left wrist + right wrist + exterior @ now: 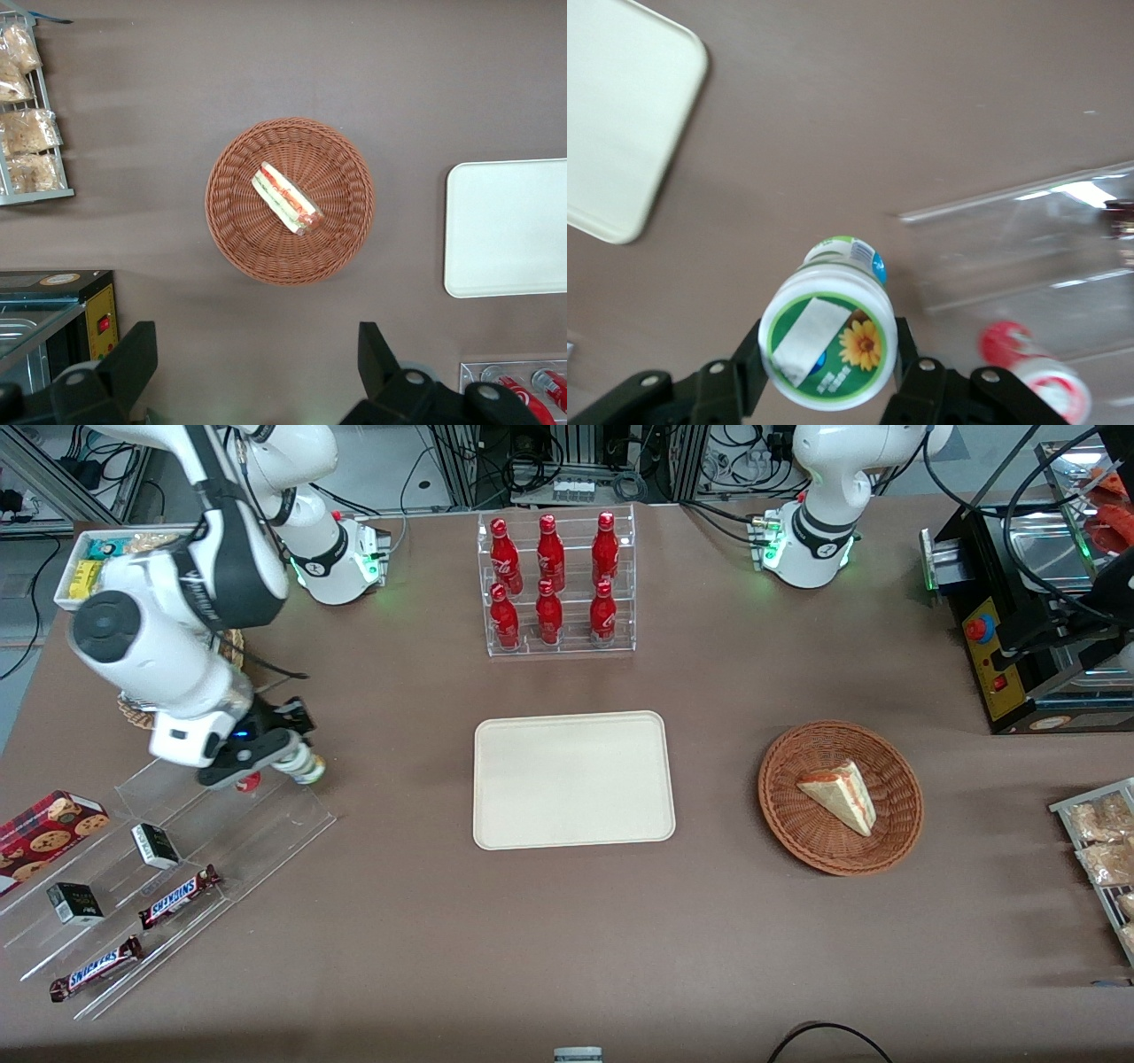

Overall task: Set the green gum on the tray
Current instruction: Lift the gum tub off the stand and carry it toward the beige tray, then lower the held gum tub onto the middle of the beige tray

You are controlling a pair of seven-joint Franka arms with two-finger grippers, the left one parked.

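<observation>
The green gum (828, 341), a small bottle with a white lid and a green-ringed flower label, is held between my gripper's (829, 354) fingers, lifted above the brown table. From the front, the gripper (282, 757) hangs over the edge of the clear acrylic stand, with the green gum (304, 765) showing at its tip. The cream tray (573, 779) lies flat in the middle of the table, well away toward the parked arm's end from the gripper; two rounded corners of the tray (629, 115) show in the right wrist view.
A red-labelled gum bottle (1032, 372) stays on the clear stepped stand (168, 850), which also carries Snickers bars (177, 896) and small dark boxes. A rack of red bottles (556, 584) stands farther from the camera than the tray. A wicker basket (840, 797) holds a sandwich.
</observation>
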